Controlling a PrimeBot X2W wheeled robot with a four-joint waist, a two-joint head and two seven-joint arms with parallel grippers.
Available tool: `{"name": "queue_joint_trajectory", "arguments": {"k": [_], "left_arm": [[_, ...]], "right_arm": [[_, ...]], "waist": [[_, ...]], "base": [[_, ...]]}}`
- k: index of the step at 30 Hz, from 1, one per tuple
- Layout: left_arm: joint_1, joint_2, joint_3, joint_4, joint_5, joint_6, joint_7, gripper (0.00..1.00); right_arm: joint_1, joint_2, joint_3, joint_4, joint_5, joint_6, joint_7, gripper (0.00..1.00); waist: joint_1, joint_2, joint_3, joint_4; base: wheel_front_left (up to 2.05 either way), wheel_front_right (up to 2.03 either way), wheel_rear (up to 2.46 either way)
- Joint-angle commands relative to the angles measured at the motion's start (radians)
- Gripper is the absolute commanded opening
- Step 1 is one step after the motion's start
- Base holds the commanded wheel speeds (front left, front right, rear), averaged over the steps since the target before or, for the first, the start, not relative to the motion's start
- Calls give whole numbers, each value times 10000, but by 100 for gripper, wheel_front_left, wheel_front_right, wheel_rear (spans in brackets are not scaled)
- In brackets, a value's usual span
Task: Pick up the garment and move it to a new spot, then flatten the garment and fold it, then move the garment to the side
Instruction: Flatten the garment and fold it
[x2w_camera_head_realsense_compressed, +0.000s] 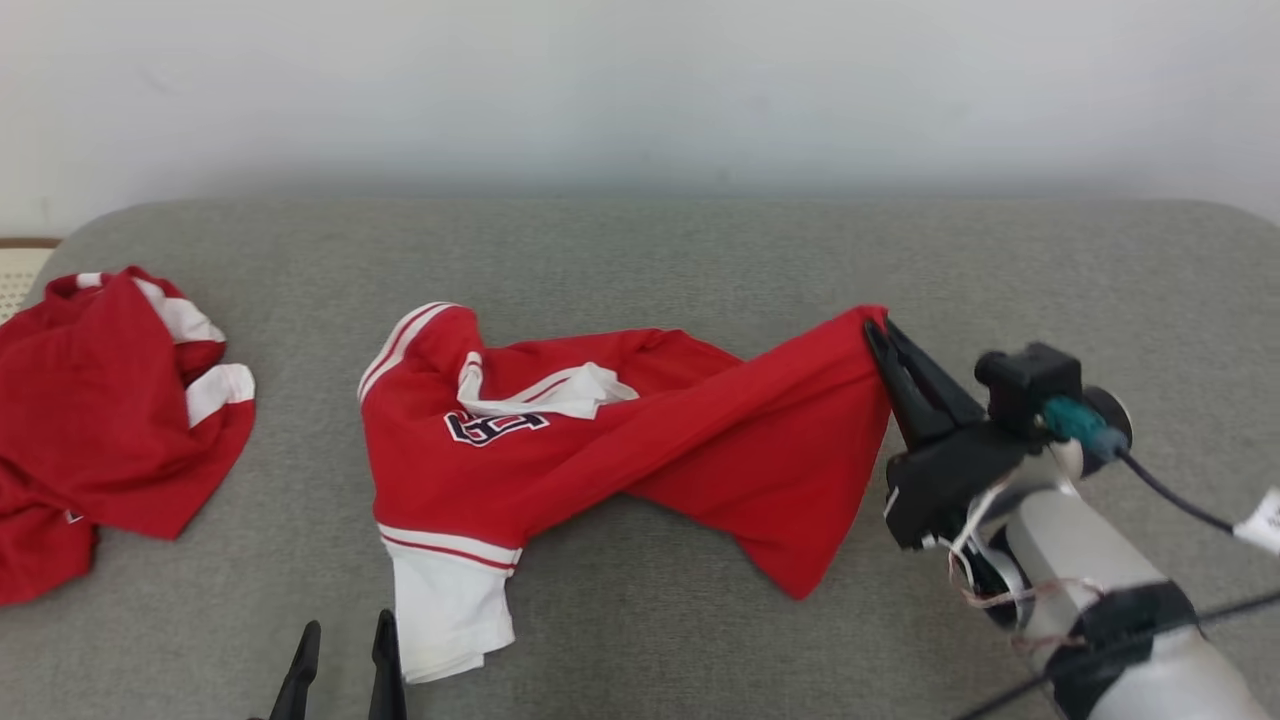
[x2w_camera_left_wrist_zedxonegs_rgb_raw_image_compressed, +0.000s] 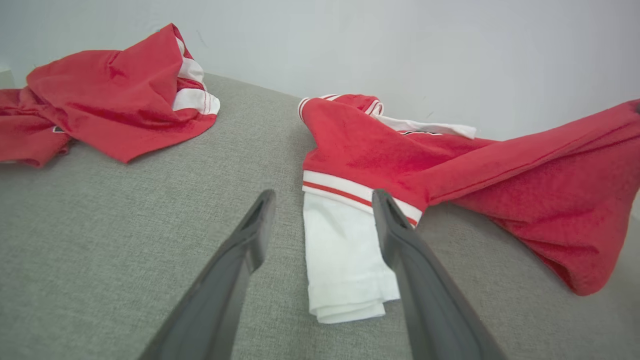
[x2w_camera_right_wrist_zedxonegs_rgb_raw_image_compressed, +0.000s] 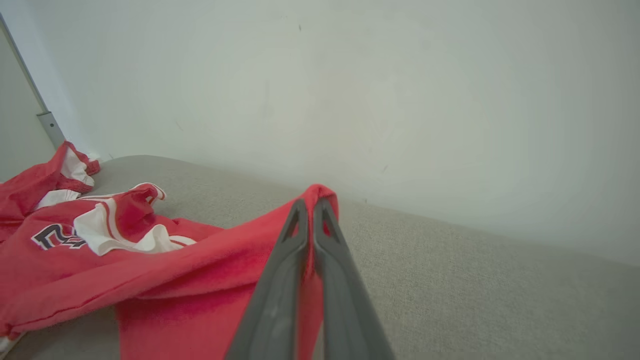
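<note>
Sharing the cushion (x2w_camera_head_realsense_compressed: 700, 250) with a spare shirt (x2w_camera_head_realsense_compressed: 100, 420) heaped at its left end. Holding the left jaws wide apart and empty, just beside the garment's (x2w_camera_head_realsense_compressed: 640, 440) white sleeve (x2w_camera_head_realsense_compressed: 445, 610). Sprawling twisted across mid-cushion. Pinching the garment's right corner (x2w_camera_head_realsense_compressed: 865, 330) between the closed right jaws, lifting that corner clear.

You have the garment (x2w_camera_head_realsense_compressed: 600, 440) on the cushion (x2w_camera_head_realsense_compressed: 640, 250): a second garment (x2w_camera_head_realsense_compressed: 90, 430) well apart at its nine o'clock, your right gripper (x2w_camera_head_realsense_compressed: 878, 325) on its three o'clock corner, your left gripper (x2w_camera_head_realsense_compressed: 345, 625) near seven.
</note>
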Motion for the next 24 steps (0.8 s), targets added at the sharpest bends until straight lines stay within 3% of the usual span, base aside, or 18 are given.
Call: {"name": "queue_joint_trajectory", "arguments": {"k": [1, 15, 24], "left_arm": [[177, 8, 36, -19, 86, 14, -34, 100], [10, -100, 246, 67, 245, -143, -34, 100], [-81, -172, 294, 255, 335, -276, -35, 100]], "right_arm": [[372, -122, -72, -296, 24, 1, -43, 0], [4847, -461, -1020, -4530, 347, 1, 247, 0], [6767, -643, -434, -5443, 1440, 1, 1488, 0]], "waist": [[0, 0, 52, -369], [0, 0, 280, -936], [0, 0, 270, -871]], "base": [[0, 0, 0], [0, 0, 0], [0, 0, 0]]}}
